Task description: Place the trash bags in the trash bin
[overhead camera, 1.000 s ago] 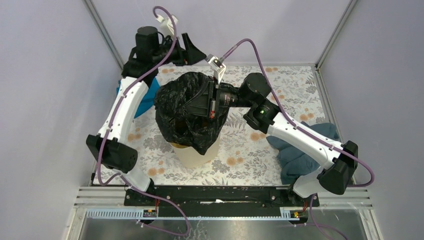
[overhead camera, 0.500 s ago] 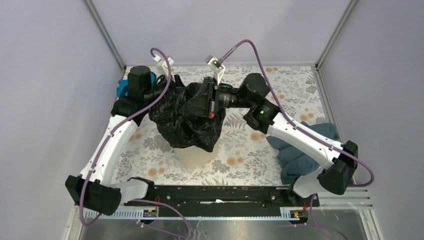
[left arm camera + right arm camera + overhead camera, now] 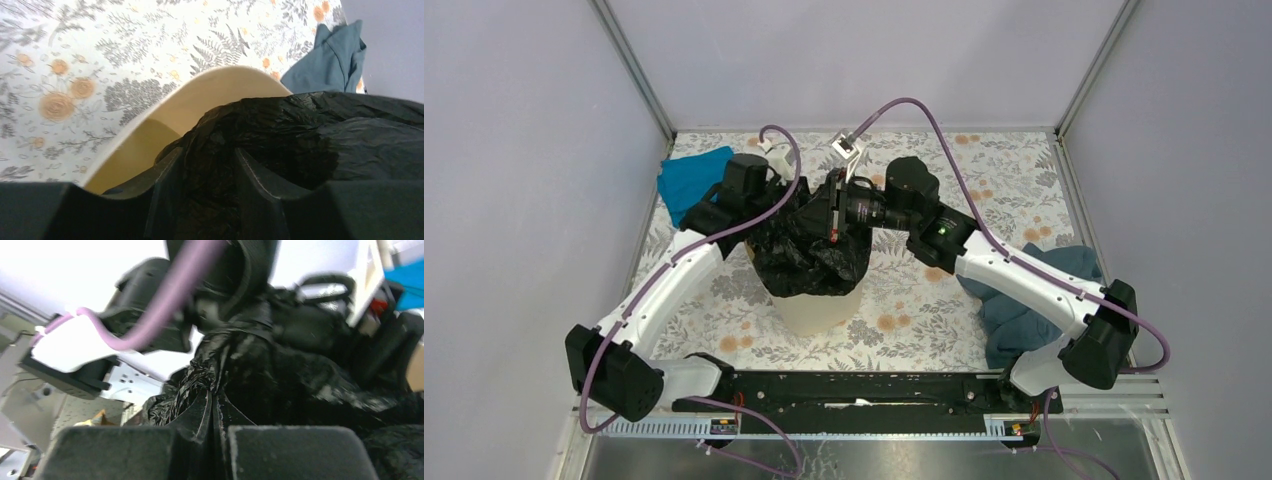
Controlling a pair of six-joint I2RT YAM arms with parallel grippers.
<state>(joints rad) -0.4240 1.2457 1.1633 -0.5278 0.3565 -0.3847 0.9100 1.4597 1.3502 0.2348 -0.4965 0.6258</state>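
The black glossy trash bag point(image 3: 809, 258) lies bunched over the mouth of the beige trash bin point(image 3: 812, 312) and hides most of its rim. My left gripper point(image 3: 778, 210) reaches in from the left at the bag's top. In the left wrist view its fingers point(image 3: 167, 182) stand apart against the bag point(image 3: 280, 135), just above the bin's rim point(image 3: 200, 85). My right gripper point(image 3: 822, 214) comes from the right, shut on a thin pinch of the bag point(image 3: 280, 380), its fingertips point(image 3: 202, 412) pressed together.
A bright blue cloth point(image 3: 692, 178) lies at the back left of the flowered table cover point(image 3: 924, 300). A dark blue-grey cloth point(image 3: 1024, 300) lies under the right arm and shows in the left wrist view point(image 3: 330, 60). Grey walls enclose the table on three sides.
My left arm swung down from the back left corner onto the bag, and its jaws narrowed. The bag, held by the right gripper, sank lower onto the bin.
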